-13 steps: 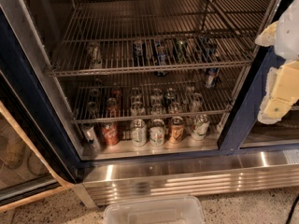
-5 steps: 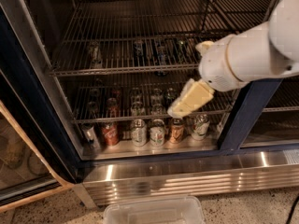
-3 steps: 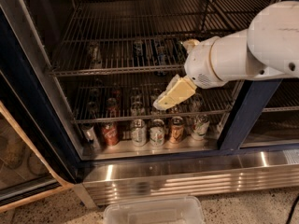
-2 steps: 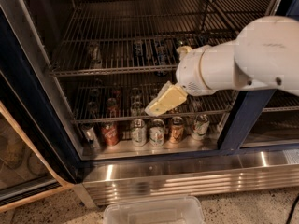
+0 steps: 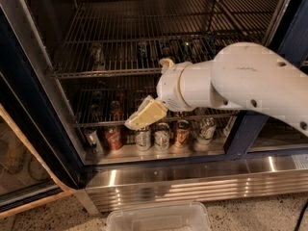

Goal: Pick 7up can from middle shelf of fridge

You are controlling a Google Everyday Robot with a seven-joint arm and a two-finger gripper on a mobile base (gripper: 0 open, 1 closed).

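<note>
The fridge (image 5: 29, 105) stands open, with a dark blue frame and several wire racks. The middle shelf (image 5: 106, 72) holds a few cans in a row. A pale silvery can at its left, which looks like the 7up can (image 5: 97, 56), stands upright. Darker cans (image 5: 143, 48) stand further right on the same rack. My gripper (image 5: 144, 114) is pale yellow, on a big white arm (image 5: 240, 85). It hangs in front of the lower rack, below and to the right of the 7up can, apart from it and empty.
Below are a lower rack (image 5: 96, 125) with cans and a bottom row of cans, among them a red one (image 5: 113, 137) and a green-marked one (image 5: 161, 136). The ribbed steel base panel (image 5: 192, 184) and a clear plastic bin (image 5: 159, 216) are in front on the floor.
The arm has swung in from the right and moved left and down across the fridge opening. The gripper now sits lower and further left. The cans have not moved.
</note>
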